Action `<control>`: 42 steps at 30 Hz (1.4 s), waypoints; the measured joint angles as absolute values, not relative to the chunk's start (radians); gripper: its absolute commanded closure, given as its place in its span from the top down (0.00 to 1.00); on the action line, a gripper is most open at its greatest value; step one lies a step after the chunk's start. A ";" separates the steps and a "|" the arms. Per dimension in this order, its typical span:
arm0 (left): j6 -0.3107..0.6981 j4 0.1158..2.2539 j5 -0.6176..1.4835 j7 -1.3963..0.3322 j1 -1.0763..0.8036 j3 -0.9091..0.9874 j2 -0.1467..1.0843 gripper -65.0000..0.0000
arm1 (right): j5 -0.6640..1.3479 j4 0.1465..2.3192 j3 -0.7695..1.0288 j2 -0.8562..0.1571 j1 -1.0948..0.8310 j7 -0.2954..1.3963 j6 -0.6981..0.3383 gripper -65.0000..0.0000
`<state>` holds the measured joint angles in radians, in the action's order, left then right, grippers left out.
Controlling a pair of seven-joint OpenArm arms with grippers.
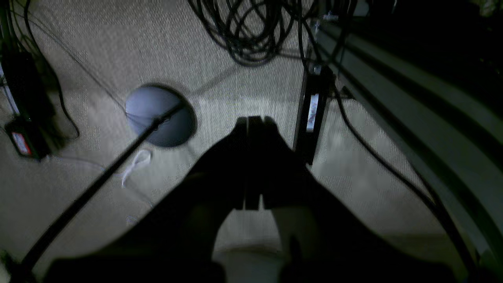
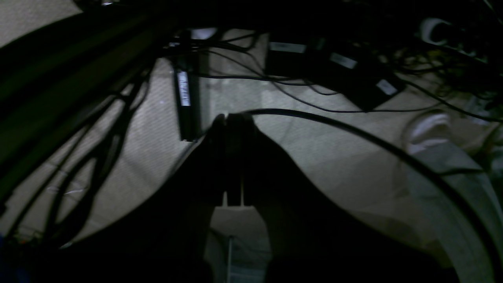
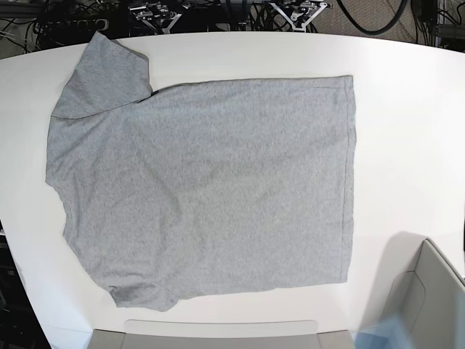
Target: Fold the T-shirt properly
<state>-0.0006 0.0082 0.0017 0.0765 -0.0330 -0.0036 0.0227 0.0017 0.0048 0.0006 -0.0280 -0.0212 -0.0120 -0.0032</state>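
Observation:
The heather-grey T-shirt [image 3: 203, 189] lies spread flat on the white table [image 3: 407, 145] in the base view, plain side up, collar end to the left, hem to the right, one sleeve at the top left. No lettering shows. Both grippers show at the top edge of the base view. My left gripper [image 1: 251, 120] is shut and empty, hanging over carpet beside the table. My right gripper [image 2: 230, 117] is also shut and empty over carpet. The shirt is not in either wrist view.
Cables [image 1: 251, 31] and black power bricks [image 1: 312, 118] lie on the carpet under the left gripper, with a round grey disc [image 1: 157, 116]. Cables and adapters [image 2: 334, 67] lie under the right one. A grey bin [image 3: 429, 305] stands at the table's lower right.

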 measured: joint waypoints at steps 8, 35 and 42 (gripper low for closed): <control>0.001 0.006 0.003 0.595 -0.221 -0.004 0.039 0.00 | 0.053 0.004 0.000 -0.051 -0.207 -0.422 -0.023 0.00; 0.004 0.838 -0.004 1.270 -0.777 -0.012 0.094 0.16 | 0.265 0.960 -0.006 -0.192 -0.971 -1.104 -0.023 0.17; 0.003 1.002 -0.002 1.177 -0.788 -0.012 0.097 0.17 | 0.568 1.483 0.018 -0.332 -1.180 -0.834 -0.025 0.39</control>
<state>0.0029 1.0019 -0.0017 1.1767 -0.7879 -0.0116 0.0975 0.5682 1.4826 0.0177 -0.3321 -1.1805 -0.8345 -0.0254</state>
